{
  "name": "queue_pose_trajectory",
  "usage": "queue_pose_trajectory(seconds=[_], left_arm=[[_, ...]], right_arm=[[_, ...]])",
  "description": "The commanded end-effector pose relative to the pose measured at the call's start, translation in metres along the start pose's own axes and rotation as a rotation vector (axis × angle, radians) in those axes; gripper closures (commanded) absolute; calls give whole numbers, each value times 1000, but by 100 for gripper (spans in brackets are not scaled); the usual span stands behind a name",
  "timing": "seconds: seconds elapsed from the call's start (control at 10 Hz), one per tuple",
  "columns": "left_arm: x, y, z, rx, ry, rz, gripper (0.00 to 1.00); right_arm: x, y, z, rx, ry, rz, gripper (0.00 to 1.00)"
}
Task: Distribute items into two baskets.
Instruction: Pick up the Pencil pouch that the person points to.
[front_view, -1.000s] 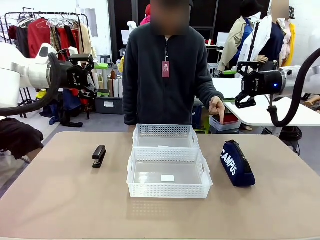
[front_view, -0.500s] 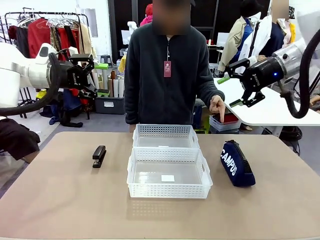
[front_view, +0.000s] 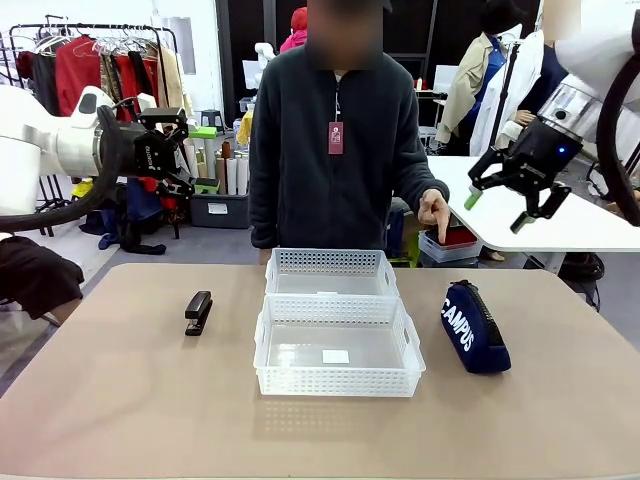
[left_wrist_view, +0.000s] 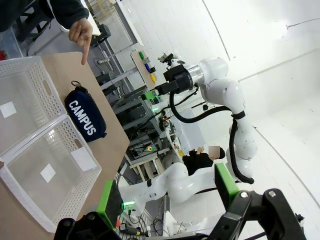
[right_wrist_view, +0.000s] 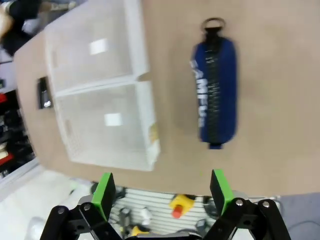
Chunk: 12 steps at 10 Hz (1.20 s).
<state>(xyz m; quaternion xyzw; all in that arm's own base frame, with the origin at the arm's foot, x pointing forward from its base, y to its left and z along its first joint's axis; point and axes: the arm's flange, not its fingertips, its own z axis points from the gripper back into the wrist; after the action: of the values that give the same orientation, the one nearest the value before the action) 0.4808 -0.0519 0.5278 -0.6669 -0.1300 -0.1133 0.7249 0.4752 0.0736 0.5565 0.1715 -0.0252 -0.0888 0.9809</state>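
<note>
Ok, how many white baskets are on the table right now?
2. The near basket sits between the stapler and the pouch; the far basket is directly behind it. None seem hidden.

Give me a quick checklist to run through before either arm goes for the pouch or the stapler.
1. Right gripper open and empty, raised over the table's right side: ok.
2. Left gripper open and empty: ok.
3. Pouch lying free on the table, right of the baskets: ok.
4. Stapler lying free, left of the baskets: ok.
5. Near basket and far basket with no item inside: ok.
6. Person's hand clear of the pouch: not ok, a finger points down close to its far end.
</note>
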Motion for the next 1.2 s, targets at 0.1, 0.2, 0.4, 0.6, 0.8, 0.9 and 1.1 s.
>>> queue_pose_trajectory(seconds=[0.1, 0.2, 0.4, 0.6, 0.8, 0.9, 1.1], left_arm=[[1, -2, 1, -1, -2, -4, 0], [1, -2, 1, -1, -2, -4, 0], [1, -2, 1, -1, -2, -4, 0], [1, -2, 1, -1, -2, -4, 0], [1, -2, 1, -1, -2, -4, 0], [1, -2, 1, -1, -2, -4, 0], [1, -2, 1, -1, -2, -4, 0]], right_arm=[[15, -5, -9, -253, -50, -18, 0], [18, -9, -17, -299, -39, -19, 0], [13, -20, -12, -243, -32, 3, 0], [13, -20, -12, -243, -32, 3, 0], [16, -22, -18, -273, -27, 6, 0], [28, -26, -34, -339, 17, 32, 0], [47, -25, -72, -388, 41, 41, 0]])
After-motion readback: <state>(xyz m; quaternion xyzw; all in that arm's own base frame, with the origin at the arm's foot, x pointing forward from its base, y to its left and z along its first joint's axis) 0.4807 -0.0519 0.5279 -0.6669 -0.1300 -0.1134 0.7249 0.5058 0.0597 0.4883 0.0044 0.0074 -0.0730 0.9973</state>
